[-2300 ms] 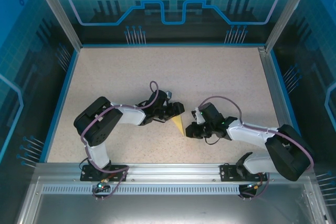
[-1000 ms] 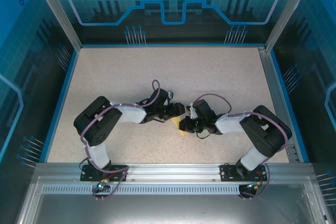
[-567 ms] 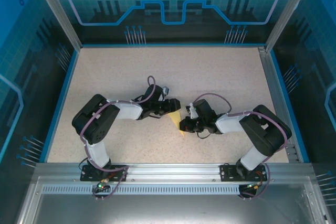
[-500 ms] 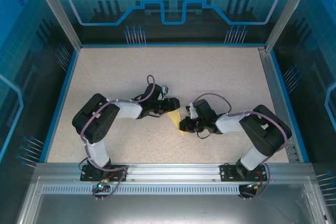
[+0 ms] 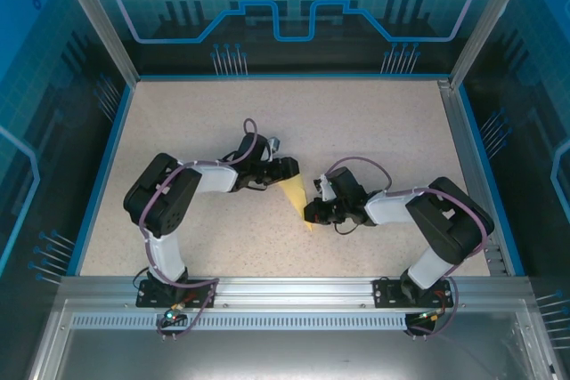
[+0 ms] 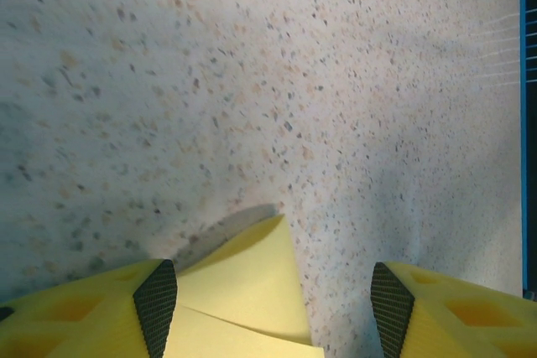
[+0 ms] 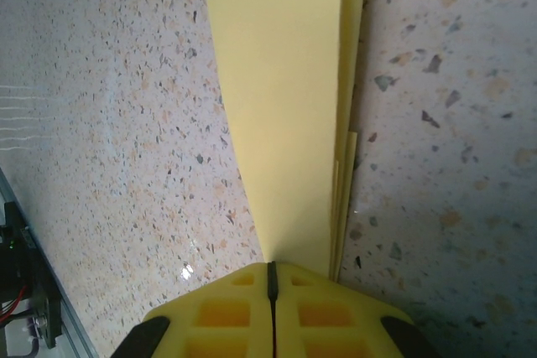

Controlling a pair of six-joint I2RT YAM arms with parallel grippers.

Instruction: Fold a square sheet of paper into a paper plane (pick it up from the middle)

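The square sheet of paper (image 5: pixel 297 199) is folded into a narrow, layered pale yellow wedge lying mid-table. My left gripper (image 5: pixel 285 170) stands open at its far end. In the left wrist view the sheet's raised corner (image 6: pixel 247 278) lies between the black pads (image 6: pixel 156 306) without touching them. My right gripper (image 5: pixel 312 213) is shut at the sheet's near end. In the right wrist view the closed fingertips (image 7: pixel 270 278) sit over the narrow end of the paper (image 7: pixel 281 90), whose top layer bows upward; stacked layers show at its right edge.
The speckled tabletop (image 5: pixel 374 131) spreads around the paper, bounded by a blue rim (image 5: pixel 102 175) and transparent walls. The right arm's elbow (image 5: pixel 450 220) sits to the right of the paper. A metal rail (image 5: pixel 285 289) runs along the near edge.
My left arm has pulled back to the upper left, uncovering more of the paper's far end. The right gripper has stayed shut at the near end.
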